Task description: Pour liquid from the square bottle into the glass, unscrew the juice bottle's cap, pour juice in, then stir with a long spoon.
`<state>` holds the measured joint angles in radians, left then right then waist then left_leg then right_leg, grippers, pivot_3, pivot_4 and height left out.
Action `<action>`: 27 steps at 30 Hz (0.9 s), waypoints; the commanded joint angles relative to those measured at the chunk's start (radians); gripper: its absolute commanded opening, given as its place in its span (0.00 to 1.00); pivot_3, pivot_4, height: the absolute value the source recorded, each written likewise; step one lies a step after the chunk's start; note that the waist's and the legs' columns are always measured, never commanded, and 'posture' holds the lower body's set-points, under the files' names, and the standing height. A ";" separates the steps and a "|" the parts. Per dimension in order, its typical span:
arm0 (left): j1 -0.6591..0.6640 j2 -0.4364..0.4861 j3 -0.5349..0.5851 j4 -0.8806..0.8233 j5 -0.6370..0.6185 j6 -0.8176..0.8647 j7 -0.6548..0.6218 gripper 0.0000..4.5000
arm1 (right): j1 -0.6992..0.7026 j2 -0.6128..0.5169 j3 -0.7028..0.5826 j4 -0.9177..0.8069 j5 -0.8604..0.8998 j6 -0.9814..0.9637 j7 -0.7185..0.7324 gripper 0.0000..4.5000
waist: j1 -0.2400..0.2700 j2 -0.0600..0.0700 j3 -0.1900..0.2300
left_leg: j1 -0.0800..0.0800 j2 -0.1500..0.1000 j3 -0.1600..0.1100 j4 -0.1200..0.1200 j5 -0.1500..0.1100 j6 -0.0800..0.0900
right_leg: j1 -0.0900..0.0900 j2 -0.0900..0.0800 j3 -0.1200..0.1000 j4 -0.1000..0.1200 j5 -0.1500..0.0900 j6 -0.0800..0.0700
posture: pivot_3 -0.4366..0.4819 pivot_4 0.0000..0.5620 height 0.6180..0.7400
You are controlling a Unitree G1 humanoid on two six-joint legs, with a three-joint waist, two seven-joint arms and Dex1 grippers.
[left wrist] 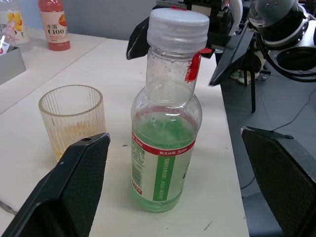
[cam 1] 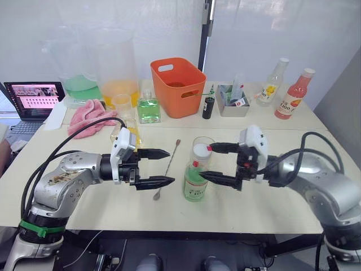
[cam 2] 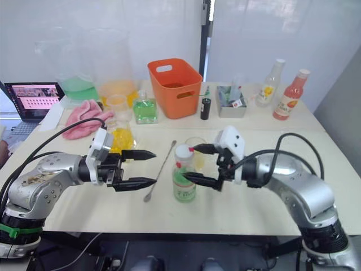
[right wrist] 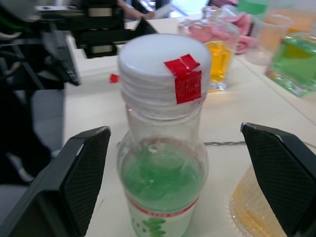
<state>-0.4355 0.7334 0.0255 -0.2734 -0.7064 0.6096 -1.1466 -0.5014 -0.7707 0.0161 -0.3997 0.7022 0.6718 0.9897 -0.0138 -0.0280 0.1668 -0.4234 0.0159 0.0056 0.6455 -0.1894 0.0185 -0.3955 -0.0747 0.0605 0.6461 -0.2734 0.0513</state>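
Beige table, juice bottle half-hiding glass

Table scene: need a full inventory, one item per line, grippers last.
juice bottle: 1, pale green liquid, front centre, upright.
juice bottle's cap: 1, white with red mark, on that bottle.
glass: 1, clear, a little yellow liquid, just behind the bottle.
long spoon: 1, silver, lying on table between the grippers.
square bottle: 1, yellow liquid, behind left gripper.
green square bottle: 1, beside orange basket.
jugs: 2, green and orange liquid, back left.
pink cloth: 1, by jugs.
laptop: 1, far left.
pink bottle: 1, back right.
left gripper: open, left of bottle.
right gripper: open, right of bottle.
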 commanded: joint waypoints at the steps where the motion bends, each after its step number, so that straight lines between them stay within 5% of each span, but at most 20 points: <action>1: -0.026 -0.001 0.002 -0.002 0.003 -0.018 -0.015 1.00 | -0.088 -0.011 0.045 0.116 -0.037 -0.096 0.180 1.00 | -0.002 0.000 0.000 | 0.000 0.000 0.000 0.000 0.000 0.000 | 0.000 0.000 0.000 0.000 0.000 0.000 | 0.48 0.27 0.99; 11: -0.024 0.003 0.007 -0.038 -0.015 -0.014 -0.033 1.00 | -0.247 0.072 0.157 0.361 -0.174 -0.242 0.367 1.00 | 0.001 0.000 0.000 | -0.001 0.000 0.000 0.000 0.000 0.000 | -0.002 -0.001 0.000 0.002 0.000 0.000 | 0.48 0.27 0.99; 21: 0.003 -0.002 0.063 -0.033 0.010 -0.108 -0.014 1.00 | -0.257 0.113 0.129 0.334 -0.147 -0.202 0.387 0.30 | 0.000 0.000 0.000 | -0.001 0.000 -0.001 0.000 0.000 0.000 | -0.004 -0.001 0.000 0.002 0.000 0.000 | 0.48 0.27 0.99; 27: 0.028 0.009 0.075 -0.034 0.036 -0.167 -0.020 1.00 | -0.189 0.110 0.070 0.205 -0.099 -0.119 0.287 0.25 | 0.001 0.000 0.000 | -0.004 0.000 -0.001 0.000 0.000 0.000 | -0.007 -0.002 0.000 0.004 0.000 0.000 | 0.48 0.27 0.99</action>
<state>-0.4104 0.7308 0.0666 -0.2884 -0.6719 0.4713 -1.1624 -0.6939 -0.6591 0.1465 -0.1261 0.5659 0.5353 1.3194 -0.0131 -0.0280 0.1670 -0.4277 0.0160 0.0047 0.6452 -0.1895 0.0184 -0.4023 -0.0764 0.0604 0.6500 -0.2731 0.0511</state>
